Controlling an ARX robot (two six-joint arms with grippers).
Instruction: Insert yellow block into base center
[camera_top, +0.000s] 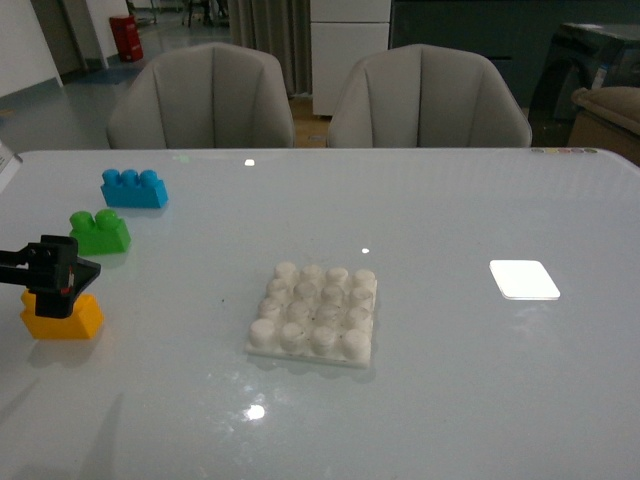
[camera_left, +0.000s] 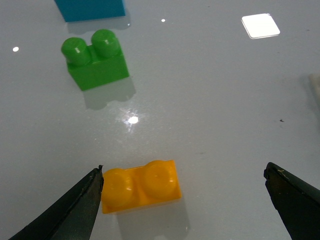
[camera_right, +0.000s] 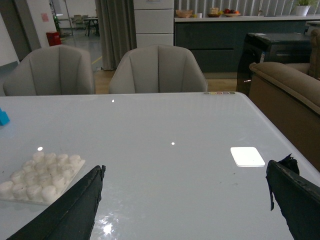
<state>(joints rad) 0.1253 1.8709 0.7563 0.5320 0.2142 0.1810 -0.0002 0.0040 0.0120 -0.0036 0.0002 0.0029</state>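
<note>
The left claw (camera_left: 183, 172), spread wide and gripping nothing, hangs over the yellow block (camera_left: 141, 186) near the desk's (camera_top: 450, 200) left edge, well apart from the central white base (camera_top: 315, 315); the right claw (camera_right: 186, 166) gapes empty.

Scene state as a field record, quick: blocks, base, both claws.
yellow block: on table, far left, not on base
base: mid-table, all studs bare
left claw: open, low around yellow block, block close to one finger, off-centre
right claw: open, empty, above table
green brick: just behind yellow block
blue brick: behind green brick
white patch: right of base
</note>
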